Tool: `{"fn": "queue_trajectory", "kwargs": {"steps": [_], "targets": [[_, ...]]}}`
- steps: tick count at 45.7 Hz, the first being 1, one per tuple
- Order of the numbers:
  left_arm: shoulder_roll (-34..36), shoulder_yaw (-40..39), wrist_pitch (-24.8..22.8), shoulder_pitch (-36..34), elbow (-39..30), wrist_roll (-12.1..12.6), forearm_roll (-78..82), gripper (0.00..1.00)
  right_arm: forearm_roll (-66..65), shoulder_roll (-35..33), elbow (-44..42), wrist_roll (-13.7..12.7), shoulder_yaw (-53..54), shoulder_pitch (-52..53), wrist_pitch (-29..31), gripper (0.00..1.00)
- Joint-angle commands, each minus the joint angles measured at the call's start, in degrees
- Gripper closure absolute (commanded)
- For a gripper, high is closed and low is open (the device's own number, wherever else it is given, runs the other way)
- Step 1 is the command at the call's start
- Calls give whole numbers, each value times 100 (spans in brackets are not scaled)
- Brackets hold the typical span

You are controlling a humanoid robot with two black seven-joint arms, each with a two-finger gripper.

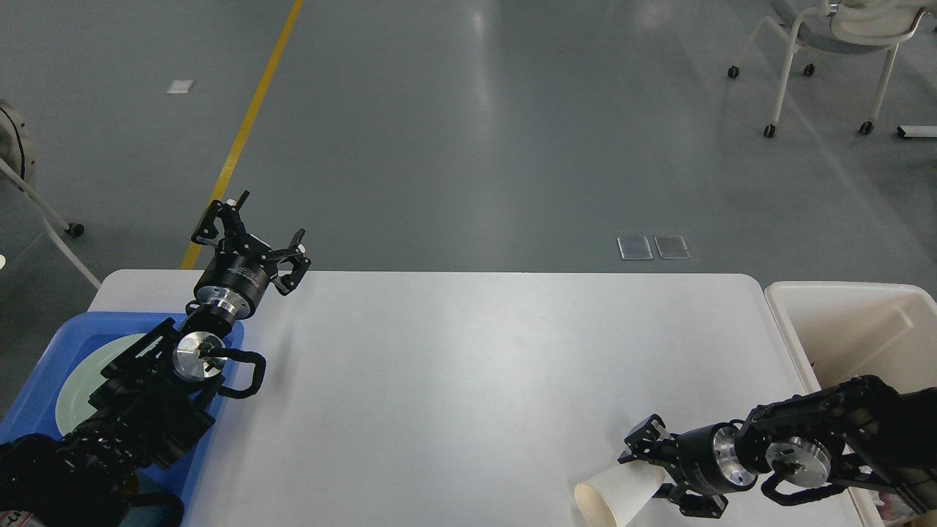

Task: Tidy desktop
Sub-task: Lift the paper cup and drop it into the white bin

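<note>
The white desktop [468,366] fills the lower half of the head view. A white paper cup [611,501] lies on its side near the front right edge, mouth toward the front left. My right gripper [653,477] comes in from the right, and its jaws sit on either side of the cup's base, closed against it. My left gripper [256,233] is open and empty, held above the desktop's far left corner, pointing away from me.
A blue tray [40,366] holding a pale green plate [80,380] sits at the left edge, under my left arm. A cream-white bin [842,322] stands against the right edge. A wheeled chair [834,44] is far back right on the floor.
</note>
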Motion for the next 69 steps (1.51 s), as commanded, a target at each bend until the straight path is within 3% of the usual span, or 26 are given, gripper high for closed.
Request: {"fn": "queue_trajectory", "kwargs": {"steps": [1, 10, 18, 25, 28, 34, 38, 41, 47, 55, 60, 61, 63, 65, 69], "targets": [[0, 0, 0, 0, 4, -6, 0, 2, 4, -79, 123, -9, -9, 62, -8, 100], [0, 0, 0, 0, 4, 3, 0, 2, -154, -290, 229, 9, -245, 684, 176, 100], [0, 0, 0, 0, -14, -6, 0, 2, -1190, -238, 527, 9, -1300, 3433, 1054, 100], [0, 0, 0, 0, -14, 3, 0, 2, -1517, 272, 1115, 9, -1512, 5763, 2179, 100], [0, 0, 0, 0, -14, 3, 0, 2, -1517, 500, 1537, 0, -1503, 6449, 2496, 100], [0, 0, 0, 0, 4, -6, 0, 2, -1508, 887, 2075, -44, -1520, 6882, 2427, 100], [0, 0, 0, 0, 4, -6, 0, 2, -1508, 861, 1654, -53, -1757, 6339, 2111, 100], [0, 0, 0, 0, 4, -6, 0, 2, -1534, 739, 804, -53, -2257, 5540, 1786, 100], [0, 0, 0, 0, 4, -6, 0, 2, -1534, 256, -1779, -53, -2847, 3371, 1189, 100], [0, 0, 0, 0, -14, -6, 0, 2, -1359, -307, -5611, -53, -2550, 162, 670, 100], [0, 0, 0, 0, -14, -6, 0, 2, -754, -325, -7125, -62, -2066, -1807, 178, 100], [0, 0, 0, 0, 4, -6, 0, 2, -596, -317, -7249, -62, -1970, -2098, 99, 93], [0, 0, 0, 0, 4, -6, 0, 2, -349, -299, -7338, -53, -1872, -2459, -86, 0], [0, 0, 0, 0, 4, -6, 0, 2, -199, -281, -7330, -44, -1820, -2609, -201, 4], [0, 0, 0, 0, 4, -6, 0, 2, -84, -238, -7321, -44, -1723, -2768, -438, 0]]}}
